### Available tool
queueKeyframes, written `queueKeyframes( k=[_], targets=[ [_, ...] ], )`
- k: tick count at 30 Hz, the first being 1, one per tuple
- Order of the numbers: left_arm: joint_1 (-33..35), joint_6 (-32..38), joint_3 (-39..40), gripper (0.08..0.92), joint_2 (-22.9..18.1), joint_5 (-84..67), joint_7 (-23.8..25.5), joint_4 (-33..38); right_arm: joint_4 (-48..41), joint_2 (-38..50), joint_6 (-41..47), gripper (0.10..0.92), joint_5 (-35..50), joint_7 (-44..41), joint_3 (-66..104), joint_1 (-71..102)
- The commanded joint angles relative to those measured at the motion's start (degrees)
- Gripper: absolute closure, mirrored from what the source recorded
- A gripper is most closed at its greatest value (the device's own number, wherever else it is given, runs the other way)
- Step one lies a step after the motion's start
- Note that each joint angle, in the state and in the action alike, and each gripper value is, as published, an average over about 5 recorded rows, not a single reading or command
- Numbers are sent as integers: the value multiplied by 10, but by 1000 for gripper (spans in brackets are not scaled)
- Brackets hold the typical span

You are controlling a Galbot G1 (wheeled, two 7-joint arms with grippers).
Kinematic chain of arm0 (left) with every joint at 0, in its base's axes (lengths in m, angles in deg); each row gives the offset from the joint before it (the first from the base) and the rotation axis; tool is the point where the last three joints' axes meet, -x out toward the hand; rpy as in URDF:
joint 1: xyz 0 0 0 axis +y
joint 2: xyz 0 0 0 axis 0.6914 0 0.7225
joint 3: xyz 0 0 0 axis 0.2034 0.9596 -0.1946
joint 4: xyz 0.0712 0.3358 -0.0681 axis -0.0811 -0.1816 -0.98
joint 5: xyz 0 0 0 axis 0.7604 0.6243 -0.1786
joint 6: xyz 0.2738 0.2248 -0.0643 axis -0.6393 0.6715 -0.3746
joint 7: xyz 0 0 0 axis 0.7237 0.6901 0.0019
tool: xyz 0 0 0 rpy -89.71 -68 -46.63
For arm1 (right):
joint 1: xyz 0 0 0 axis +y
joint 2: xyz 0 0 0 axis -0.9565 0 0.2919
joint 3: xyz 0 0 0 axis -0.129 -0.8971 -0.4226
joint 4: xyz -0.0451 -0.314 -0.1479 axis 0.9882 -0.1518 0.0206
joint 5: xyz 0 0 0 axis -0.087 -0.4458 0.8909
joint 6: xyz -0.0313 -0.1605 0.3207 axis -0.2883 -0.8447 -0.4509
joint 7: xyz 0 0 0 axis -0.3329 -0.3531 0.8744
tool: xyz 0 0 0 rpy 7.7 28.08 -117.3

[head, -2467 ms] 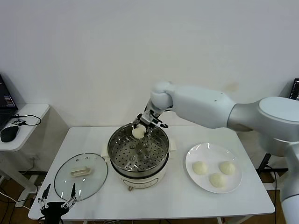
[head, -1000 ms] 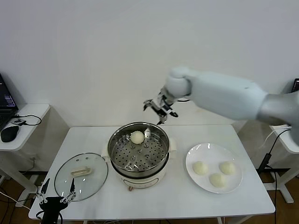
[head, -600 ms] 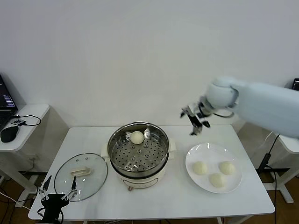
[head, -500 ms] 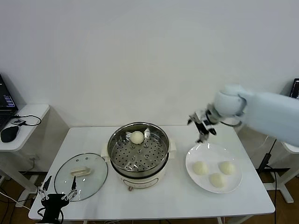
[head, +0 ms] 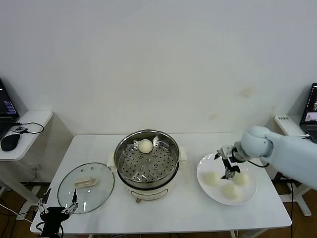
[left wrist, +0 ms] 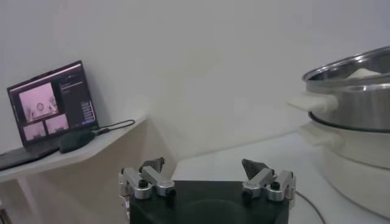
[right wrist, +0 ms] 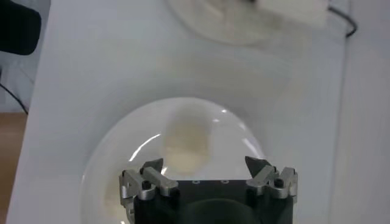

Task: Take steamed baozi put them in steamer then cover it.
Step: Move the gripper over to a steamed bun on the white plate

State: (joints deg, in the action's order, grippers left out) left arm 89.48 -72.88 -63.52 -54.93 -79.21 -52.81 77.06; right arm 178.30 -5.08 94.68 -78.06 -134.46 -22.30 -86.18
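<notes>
The steamer (head: 146, 161) stands mid-table, uncovered, with one steamed baozi (head: 145, 146) on its perforated tray at the far side. Three more baozi (head: 212, 178) (head: 241, 179) (head: 231, 191) lie on the white plate (head: 207, 164) to the right. My right gripper (head: 229, 166) hangs open just above the plate, between the two rear buns, holding nothing. In the right wrist view its open jaws (right wrist: 205, 167) frame a blurred bun (right wrist: 186, 143) on the plate (right wrist: 119, 159). My left gripper (head: 57, 210) waits open above the table's front left corner, shown empty (left wrist: 204, 170) in the left wrist view.
The glass lid (head: 85, 187) with its cream handle lies flat on the table (head: 193, 210) left of the steamer. A side desk with a mouse (head: 10, 141) and a laptop (left wrist: 52, 103) stands to the far left. The steamer's wall (left wrist: 356, 97) rises well to the right of the left gripper.
My right arm has swung from above the steamer to the right and down to just over the plate, still open. The bun stays in the steamer. The left gripper has barely shifted.
</notes>
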Motion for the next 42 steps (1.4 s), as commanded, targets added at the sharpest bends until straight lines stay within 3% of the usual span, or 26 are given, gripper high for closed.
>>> queueKeyframes(
  k=[1,22,33,42],
  targets=[
    [0,0,-1,177,0,0,0,-1,-24,-2,1,203,-39,1,54,94],
    [9,3,-11,177,-4,0,-1,-1,-103,-91,-17,213,-78,14,90,123],
    [8,3,-11,177,-4,-1,-1,-1,-100,-88,-13,360,-72,7,96,123],
    [5,3,-9,177,-4,-1,-2,1,-81,-58,-16,419,-44,-18,88,61]
  ],
)
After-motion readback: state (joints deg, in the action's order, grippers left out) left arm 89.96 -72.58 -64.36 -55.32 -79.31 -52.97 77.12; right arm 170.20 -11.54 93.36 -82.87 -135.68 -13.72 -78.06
